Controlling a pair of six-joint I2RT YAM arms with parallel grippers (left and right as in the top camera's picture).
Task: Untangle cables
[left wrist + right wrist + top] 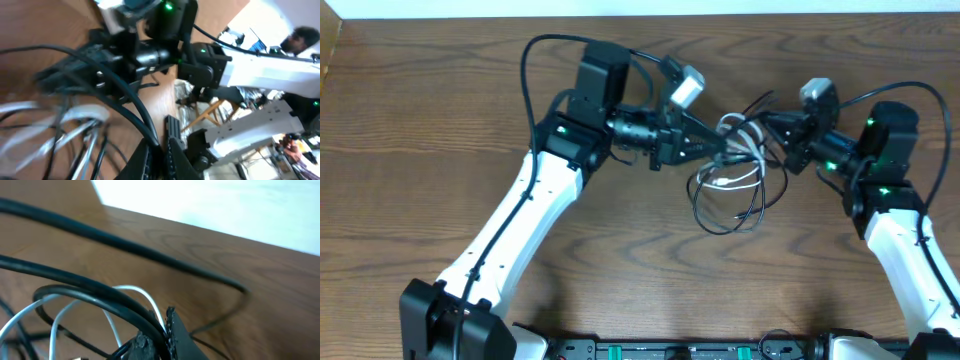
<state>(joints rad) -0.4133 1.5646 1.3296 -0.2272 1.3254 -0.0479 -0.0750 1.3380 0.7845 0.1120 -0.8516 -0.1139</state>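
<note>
Pinching tangled cables (732, 180), both jaws closed.

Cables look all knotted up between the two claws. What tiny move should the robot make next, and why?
Probably ease the right claw slowly rightward, away from the left claw. Both are shut on black cable at the tangle, close together, so a gentle pull apart may loosen the white loops.

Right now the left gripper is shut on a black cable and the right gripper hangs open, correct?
No: the right gripper is shut on a black cable too, as the right wrist view shows. The left gripper is as stated.
</note>
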